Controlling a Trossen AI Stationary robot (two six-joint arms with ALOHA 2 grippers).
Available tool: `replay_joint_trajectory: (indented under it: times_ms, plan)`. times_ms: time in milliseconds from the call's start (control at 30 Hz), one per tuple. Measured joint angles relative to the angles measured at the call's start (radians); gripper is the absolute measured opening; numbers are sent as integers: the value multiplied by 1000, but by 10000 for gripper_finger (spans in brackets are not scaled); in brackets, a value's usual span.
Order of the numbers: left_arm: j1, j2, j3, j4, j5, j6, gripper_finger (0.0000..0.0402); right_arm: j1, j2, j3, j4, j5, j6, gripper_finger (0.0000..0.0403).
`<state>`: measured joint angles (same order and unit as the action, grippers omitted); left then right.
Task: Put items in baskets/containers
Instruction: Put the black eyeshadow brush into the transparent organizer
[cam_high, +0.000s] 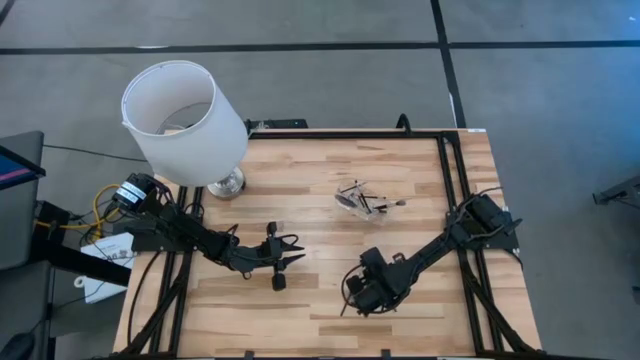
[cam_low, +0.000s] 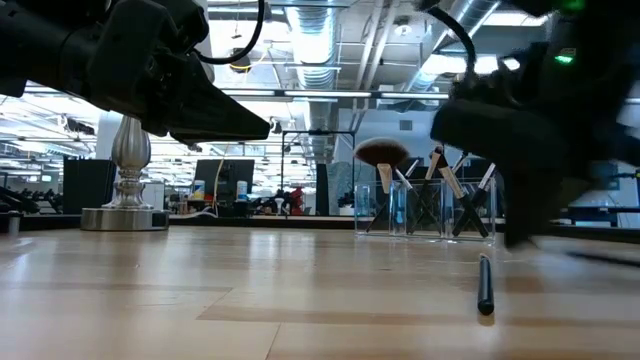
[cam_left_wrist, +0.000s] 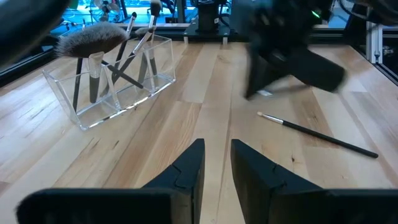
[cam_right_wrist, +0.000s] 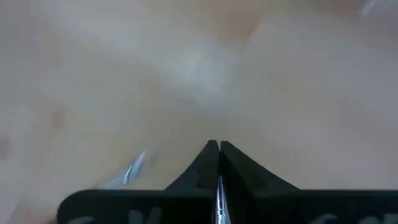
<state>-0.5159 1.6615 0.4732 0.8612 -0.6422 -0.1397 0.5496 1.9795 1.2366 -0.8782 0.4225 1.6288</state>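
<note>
A clear plastic compartment holder (cam_left_wrist: 112, 81) (cam_high: 358, 200) (cam_low: 425, 205) stands on the table's far middle. Several black-handled brushes lean upright in it, one with a wide fluffy head (cam_left_wrist: 90, 38). One more brush (cam_left_wrist: 317, 135) (cam_low: 485, 285) lies flat on the wood near the right arm. My left gripper (cam_left_wrist: 217, 163) (cam_high: 297, 252) hovers open at mid-table and points toward the holder and the loose brush. My right gripper (cam_right_wrist: 219, 149) (cam_high: 353, 297) is near the table's near edge, shut on a thin silvery brush part. My right gripper pinches a thin silvery length of brush (cam_right_wrist: 219, 193) between its two shut fingers, and that length runs along the fingers. The fingers hide the rest of the brush, so which part it is and how it hangs cannot be told.
A lamp with a big white shade (cam_high: 185, 120) and a silver base (cam_high: 226, 183) (cam_low: 125, 205) stands at the far left corner. Black rails run along the table's right edge (cam_high: 455, 170). Bare wood lies between the two grippers and the holder.
</note>
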Motion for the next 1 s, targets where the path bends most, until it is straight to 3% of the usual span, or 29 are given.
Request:
replay_joint_trajectory:
  times_ms: [333,567,700,867,1000]
  plan:
    - [0,0,0,0,0,0,76,-56,-288,26,-100,664,-210,1]
    - [0,0,0,0,0,0,76,-89,-426,26,-109,997,-638,0]
    - [-1,0,0,0,0,0,76,-131,-400,22,-119,1083,-668,0]
    - [-1,0,0,0,0,0,76,-180,-325,-74,-120,1076,-521,0]
    - [-1,0,0,0,0,0,76,-216,-258,-157,-123,1091,-306,0]
